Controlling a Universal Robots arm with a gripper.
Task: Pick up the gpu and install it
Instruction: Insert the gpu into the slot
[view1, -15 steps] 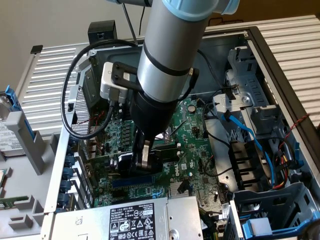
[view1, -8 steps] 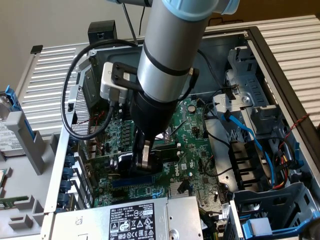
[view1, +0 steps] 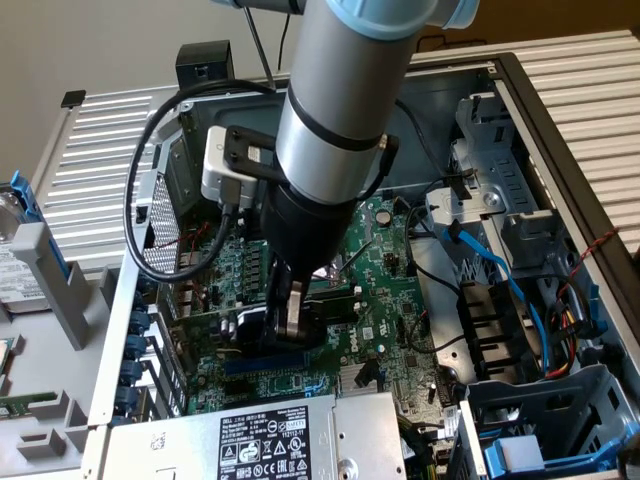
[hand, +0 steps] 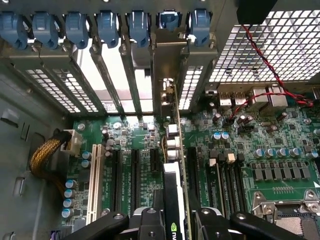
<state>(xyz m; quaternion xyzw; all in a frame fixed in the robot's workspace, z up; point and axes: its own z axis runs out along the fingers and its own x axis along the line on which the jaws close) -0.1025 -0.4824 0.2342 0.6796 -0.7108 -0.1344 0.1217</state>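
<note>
In the exterior view my gripper (view1: 292, 308) reaches down into the open computer case and is shut on the gpu (view1: 335, 305), a small card with a black shroud held on edge just over the green motherboard (view1: 395, 290). In the wrist view the gpu (hand: 175, 195) runs edge-on away from the gripper (hand: 177, 222), with a black finger (hand: 150, 222) on each side of it. Its silver end bracket (hand: 167, 65) stands upright against the case's rear slot openings. The card's lower edge lines up with a black slot on the motherboard (hand: 260, 135); I cannot tell whether it is seated.
Blue slot latches (hand: 107, 25) line the rear wall. A white slot (hand: 92, 185) and a yellow braided cable (hand: 47, 155) lie beside the card, with the CPU socket (hand: 290, 210) and red wires (hand: 260, 65) on its other side. The power supply (view1: 265, 440) and drive cage (view1: 540, 400) crowd the case.
</note>
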